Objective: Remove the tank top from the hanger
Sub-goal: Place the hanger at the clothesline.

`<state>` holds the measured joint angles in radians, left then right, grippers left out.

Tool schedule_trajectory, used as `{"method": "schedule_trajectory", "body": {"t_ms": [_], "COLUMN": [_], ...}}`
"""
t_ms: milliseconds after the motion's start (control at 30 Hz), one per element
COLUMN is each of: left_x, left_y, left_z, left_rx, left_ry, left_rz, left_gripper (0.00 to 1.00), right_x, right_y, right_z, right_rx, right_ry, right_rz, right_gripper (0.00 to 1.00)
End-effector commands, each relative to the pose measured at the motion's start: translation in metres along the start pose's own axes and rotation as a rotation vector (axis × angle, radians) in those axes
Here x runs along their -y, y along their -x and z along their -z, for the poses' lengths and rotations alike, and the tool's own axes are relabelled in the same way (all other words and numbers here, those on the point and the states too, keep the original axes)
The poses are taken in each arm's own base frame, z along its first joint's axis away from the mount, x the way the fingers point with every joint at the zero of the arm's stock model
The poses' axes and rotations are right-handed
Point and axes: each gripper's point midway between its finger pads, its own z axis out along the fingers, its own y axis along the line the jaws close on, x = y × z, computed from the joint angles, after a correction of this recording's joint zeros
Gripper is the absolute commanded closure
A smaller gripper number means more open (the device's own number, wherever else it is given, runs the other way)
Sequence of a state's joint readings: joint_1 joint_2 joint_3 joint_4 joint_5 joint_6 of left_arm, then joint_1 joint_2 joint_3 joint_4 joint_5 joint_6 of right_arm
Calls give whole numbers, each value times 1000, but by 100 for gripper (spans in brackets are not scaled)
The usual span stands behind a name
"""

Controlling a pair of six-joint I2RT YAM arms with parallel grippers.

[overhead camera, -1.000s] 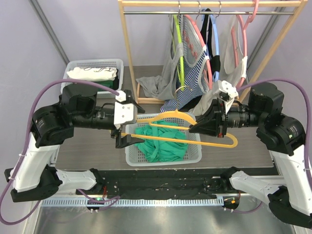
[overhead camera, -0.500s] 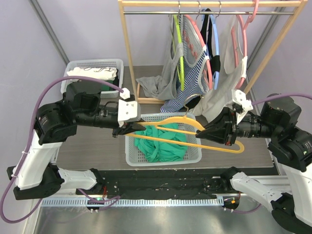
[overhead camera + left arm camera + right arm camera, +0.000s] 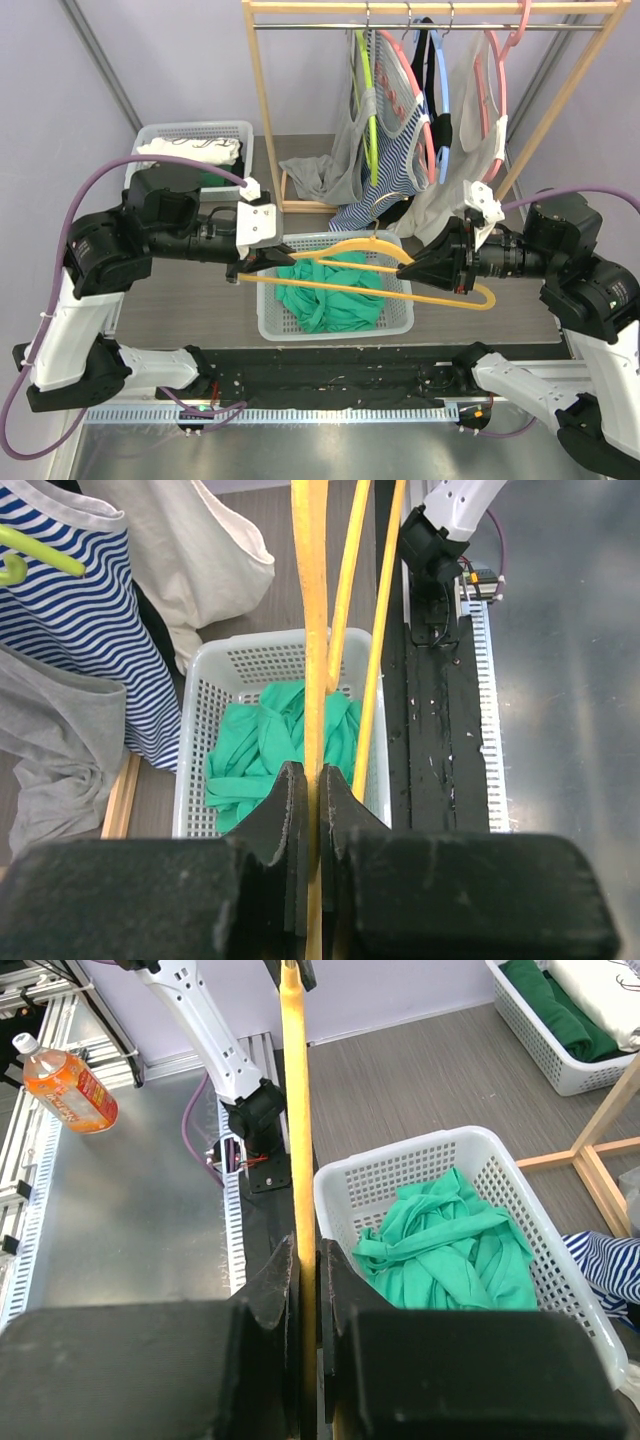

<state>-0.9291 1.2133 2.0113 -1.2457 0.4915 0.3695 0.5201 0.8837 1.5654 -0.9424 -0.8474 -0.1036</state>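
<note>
A bare yellow hanger [image 3: 352,243] hangs level over the white basket [image 3: 395,325], held at both ends. My left gripper [image 3: 262,268] is shut on its left end and my right gripper [image 3: 412,272] on its right side. The green tank top [image 3: 325,290] lies crumpled in the basket, off the hanger. In the left wrist view the hanger [image 3: 315,630] runs up from between the pressed jaws of that gripper [image 3: 315,780], over the tank top [image 3: 270,750]. The right wrist view shows my right gripper [image 3: 305,1255] clamping the hanger [image 3: 297,1110] beside the tank top [image 3: 450,1245].
A wooden clothes rack [image 3: 262,100] behind the basket carries several garments on coloured hangers, among them a striped top [image 3: 395,150]. A second white basket [image 3: 190,135] with folded cloth stands at the back left. An orange bottle [image 3: 70,1080] stands on the metal bench.
My left gripper went from wide open to shut on the hanger's left end. The right arm shifted the hanger a little right and then back, still gripping it.
</note>
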Motion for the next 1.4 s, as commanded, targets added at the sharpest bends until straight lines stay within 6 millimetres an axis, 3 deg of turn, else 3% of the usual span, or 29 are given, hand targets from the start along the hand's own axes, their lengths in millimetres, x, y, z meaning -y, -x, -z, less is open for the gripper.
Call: {"method": "schedule_trajectory", "body": {"t_ms": [0, 67, 100, 167, 267, 300, 500, 633, 867, 967, 1033, 1167, 1367], "left_x": [0, -5, -8, -25, -37, -32, 10, 30, 26, 20, 13, -29, -75], "left_y": [2, -5, -6, -10, -24, -22, -24, -25, -83, -96, -91, -68, -13], "left_z": [6, 5, 8, 13, 30, 43, 80, 109, 123, 125, 132, 156, 141], "left_rx": [21, -5, -10, -28, -51, -22, 31, 68, -100, -101, -46, 58, 106], "left_ry": [17, 47, 72, 191, 303, 320, 245, 284, 418, 499, 576, 845, 859], "left_rz": [-17, -10, -7, 31, 17, 3, -7, -23, 5, 44, 66, 162, 227], "left_gripper": [100, 100, 100, 100, 100, 100, 100, 100, 100, 100, 100, 100, 100], "right_x": [10, 16, 15, 22, 20, 18, 17, 14, 19, 30, 34, 36, 45], "right_y": [22, 28, 31, 37, 45, 46, 57, 75, 93, 93, 93, 98, 97], "right_z": [4, 6, 8, 12, 18, 22, 33, 43, 53, 50, 46, 46, 41], "right_rx": [62, 88, 104, 137, 183, 196, 238, 313, 397, 397, 402, 446, 437], "right_ry": [-84, -123, -139, -189, -218, -229, -277, -314, -378, -407, -407, -411, -424], "right_rz": [37, 44, 39, 51, 72, 82, 75, 75, 27, 0, -15, -10, -27], "right_gripper": [99, 87, 66, 58, 49, 45, 40, 39, 40, 42, 43, 43, 44]}}
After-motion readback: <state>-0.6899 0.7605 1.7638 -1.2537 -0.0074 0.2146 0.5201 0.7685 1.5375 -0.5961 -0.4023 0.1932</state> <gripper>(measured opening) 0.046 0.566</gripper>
